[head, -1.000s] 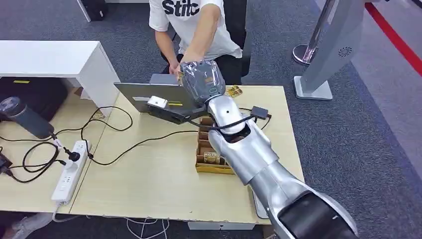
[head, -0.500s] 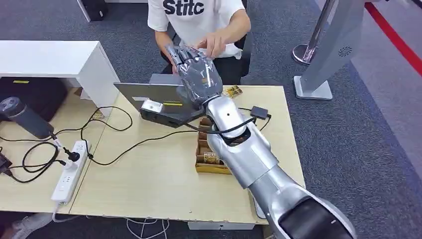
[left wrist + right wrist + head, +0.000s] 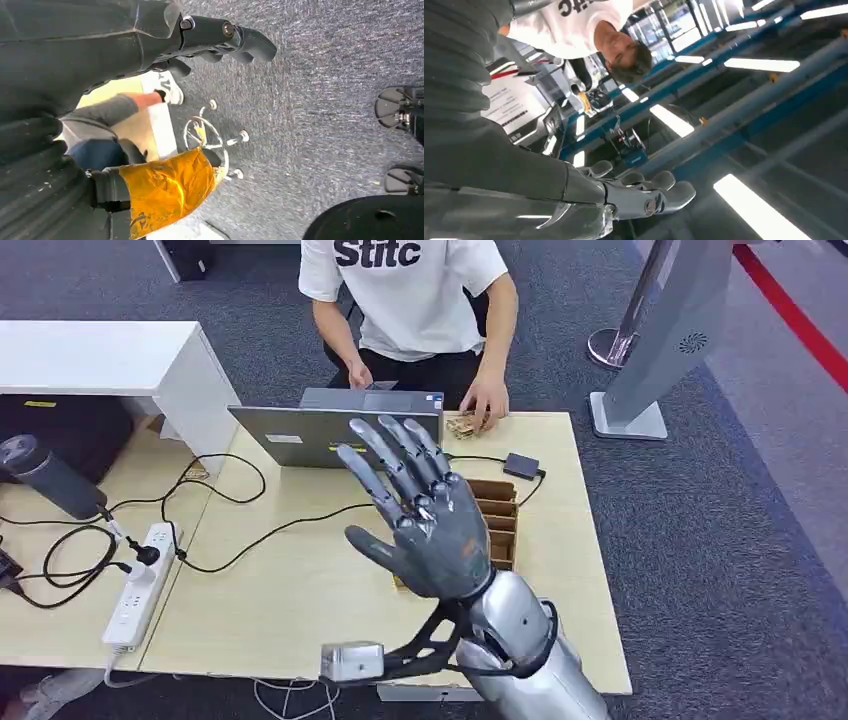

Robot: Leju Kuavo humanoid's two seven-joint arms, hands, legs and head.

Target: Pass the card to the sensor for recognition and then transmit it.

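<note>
Small printed cards point(image 3: 466, 424) lie under a person's hand point(image 3: 486, 400) on the pale wooden tabletop point(image 3: 290, 610); the right hand point(image 3: 425, 515) is spread, empty.

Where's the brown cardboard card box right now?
Head view: brown cardboard card box sits on the table's right half, just behind the raised right robot hand.
</note>
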